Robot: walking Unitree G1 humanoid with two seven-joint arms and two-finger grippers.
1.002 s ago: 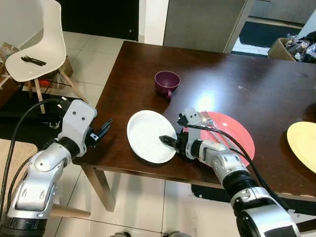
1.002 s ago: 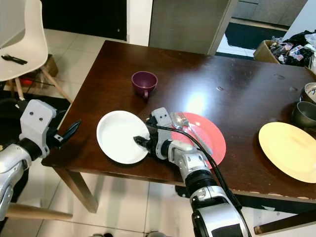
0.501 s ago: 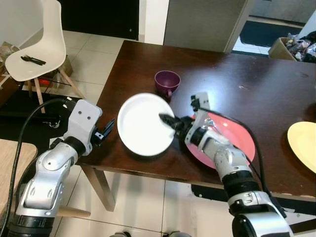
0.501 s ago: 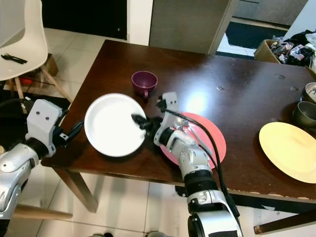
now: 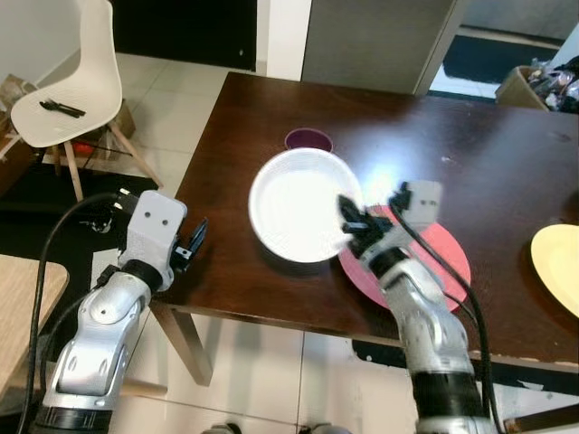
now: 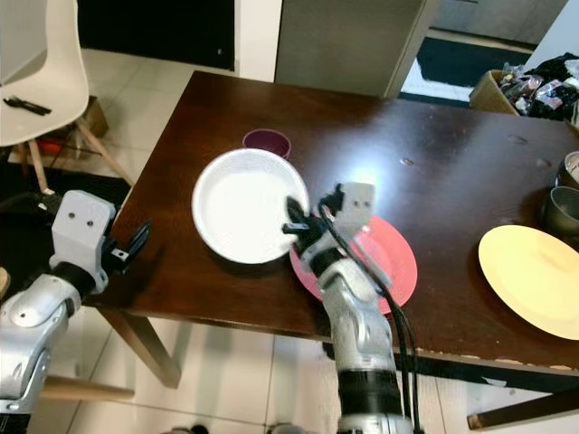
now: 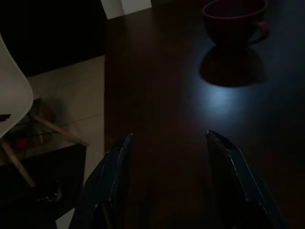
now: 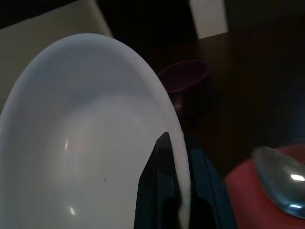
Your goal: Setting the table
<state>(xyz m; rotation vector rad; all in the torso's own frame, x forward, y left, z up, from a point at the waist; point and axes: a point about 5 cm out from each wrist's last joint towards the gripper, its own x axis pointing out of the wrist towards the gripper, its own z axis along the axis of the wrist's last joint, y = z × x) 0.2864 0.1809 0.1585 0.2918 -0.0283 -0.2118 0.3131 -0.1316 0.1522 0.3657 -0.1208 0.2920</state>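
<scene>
Above the near half of the dark wooden table (image 5: 507,117), the right gripper (image 5: 355,228) is clamped on the rim of the white plate (image 5: 303,215), one black finger (image 8: 159,188) on the plate's upper face and the other beneath the edge. The plate is lifted off the table surface and tilted, its hollow facing up toward the head camera. It extends from the gripper toward the robot's left and away over the table, and its far edge partly covers the purple cup (image 5: 308,139) standing behind it. Just beside the gripper, to the robot's right, the red plate (image 5: 445,268) lies flat on the table with a spoon (image 8: 280,186) resting on it; the white plate's gripped edge overlaps the red plate's near-left rim in the head views.

The right arm (image 5: 423,316) rises from the bottom of the frame, forearm angled up and to the left, wrist bent so the fingers point toward the robot's left. A black cable runs along it.

The left gripper (image 5: 193,244) hovers at the table's left edge near the front corner, its fingers (image 7: 114,176) spread apart with nothing between them, pointing across the bare tabletop toward the cup. The left arm (image 5: 104,334) is bent at the elbow beside the table.

Further out, a yellow plate (image 5: 558,262) lies at the table's right edge, and a white chair (image 5: 77,86) stands on the tiled floor to the left.
</scene>
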